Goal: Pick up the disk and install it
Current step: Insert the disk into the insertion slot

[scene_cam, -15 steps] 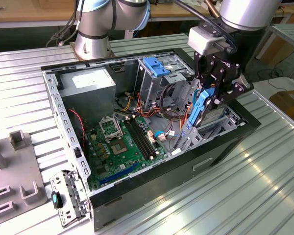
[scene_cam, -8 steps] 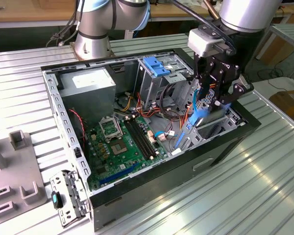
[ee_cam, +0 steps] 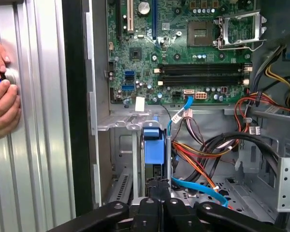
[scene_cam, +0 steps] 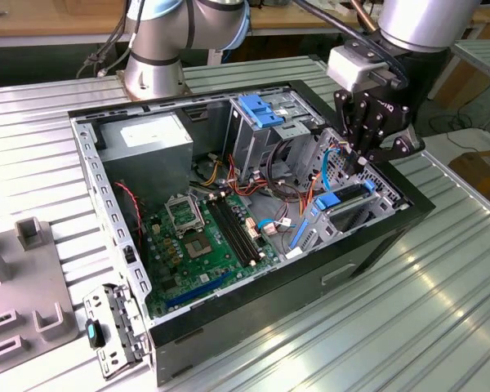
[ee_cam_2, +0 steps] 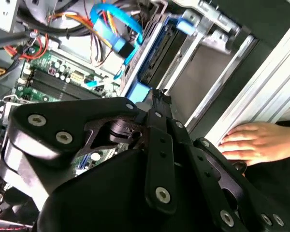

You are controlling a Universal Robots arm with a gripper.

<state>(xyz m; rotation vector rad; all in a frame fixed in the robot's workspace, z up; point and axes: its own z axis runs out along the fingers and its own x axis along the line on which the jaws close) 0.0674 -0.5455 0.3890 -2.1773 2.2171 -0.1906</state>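
Both wrist views show the gripper (ee_cam: 157,192) at the top of the open computer case (scene_cam: 253,314), its fingers drawn together with the tips at the near edge of the disk (ee_cam: 154,145). They look closed rather than spread around it. I cannot tell whether they pinch a lip of the blue frame or only press against it.

The disk stands on edge in a slot of the metal drive cage (ee_cam: 120,123), a dark slab inside its bright blue frame. Much of its length is down between the cage walls. In the exterior view the arm reaches down over that cage, at the end of the case towards the exterior view's right.

By my reading, the picking up is done and the disk is in its slot, so the task is well along. What is left is harder to read, because the pictures do not show whether the disk is pushed fully home or whether its frame has caught.

A loose blue cable (ee_cam: 198,186) and a bundle of orange wires (ee_cam: 198,157) run off from just beside the slot. Beyond the cage lies the green motherboard (ee_cam: 183,48). Outside the case wall, a person's hands (ee_cam: 2,108) are on the ribbed tabletop (ee_cam: 43,121), well apart from the gripper.
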